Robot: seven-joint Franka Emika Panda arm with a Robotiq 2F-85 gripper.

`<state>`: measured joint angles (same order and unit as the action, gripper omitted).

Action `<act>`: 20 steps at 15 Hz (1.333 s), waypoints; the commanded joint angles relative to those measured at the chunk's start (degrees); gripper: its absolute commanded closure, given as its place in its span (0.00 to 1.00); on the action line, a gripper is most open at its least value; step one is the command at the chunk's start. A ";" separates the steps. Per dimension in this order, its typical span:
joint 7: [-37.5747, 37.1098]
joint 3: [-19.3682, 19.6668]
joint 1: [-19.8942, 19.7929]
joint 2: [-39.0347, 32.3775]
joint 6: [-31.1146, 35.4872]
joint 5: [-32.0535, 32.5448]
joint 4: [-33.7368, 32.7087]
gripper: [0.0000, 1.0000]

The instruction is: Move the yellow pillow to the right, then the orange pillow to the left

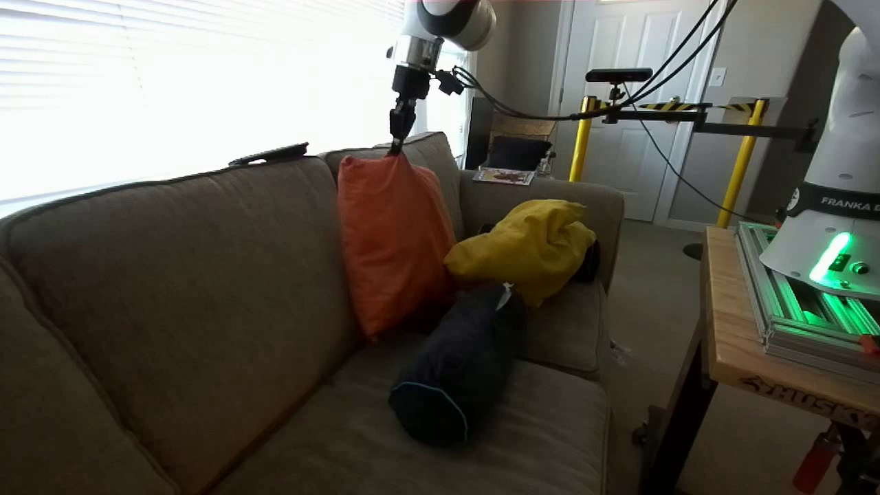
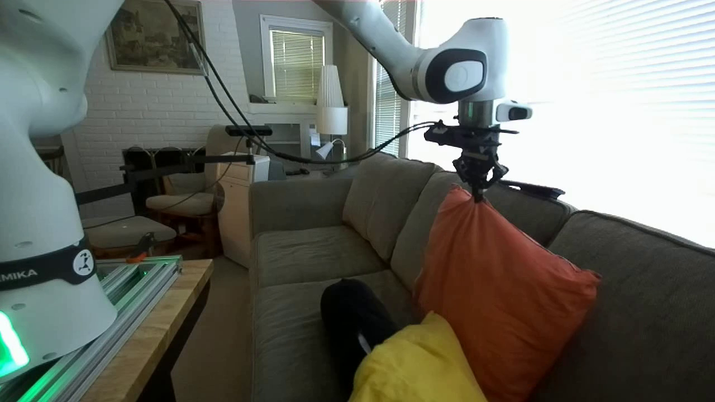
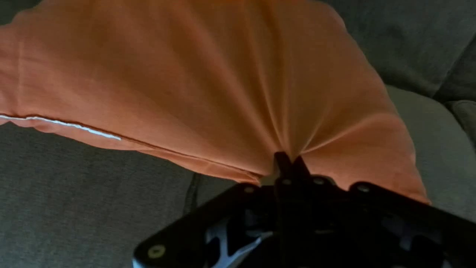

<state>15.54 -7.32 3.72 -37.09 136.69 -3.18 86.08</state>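
Observation:
Pinched at its top edge, the orange pillow (image 1: 392, 240) stands upright against the sofa's backrest in both exterior views. My gripper (image 2: 478, 195) points down from above and is shut on that edge. In the wrist view the fabric of the orange pillow (image 3: 178, 85) gathers in folds toward my gripper (image 3: 291, 159), whose fingertips meet around a pinch of cloth. The yellow pillow (image 1: 526, 251) lies crumpled at the sofa's armrest end, close beside the orange one. In an exterior view the frame's lower edge cuts off part of the yellow pillow (image 2: 419, 368).
A dark navy bolster (image 1: 460, 371) lies on the seat in front of both pillows. A flat dark object (image 1: 271, 155) rests on top of the backrest (image 1: 179, 275). The armrest (image 1: 605, 206) bounds the yellow pillow's end. A wooden table (image 1: 729, 309) carries the robot base. Cables hang along the arm.

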 commanded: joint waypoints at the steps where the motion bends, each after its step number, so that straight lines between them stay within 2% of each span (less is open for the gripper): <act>1: 1.68 -2.81 0.80 6.68 1.28 0.24 6.89 1.00; 7: -0.43 -3.96 4.31 5.00 2.05 0.85 6.02 1.00; 13: -9.06 -0.97 7.75 -1.34 12.01 1.63 3.99 1.00; 15: -12.59 0.82 9.28 -3.19 13.47 2.38 2.88 1.00; 16: -13.99 1.95 10.13 -4.15 13.52 3.04 2.26 0.74; 17: -15.21 2.85 10.74 -4.64 13.38 3.44 1.98 0.73; 20: -17.16 4.75 11.21 -4.45 13.96 4.70 2.98 0.54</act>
<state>2.11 -4.57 14.01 -40.76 149.82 -1.41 90.03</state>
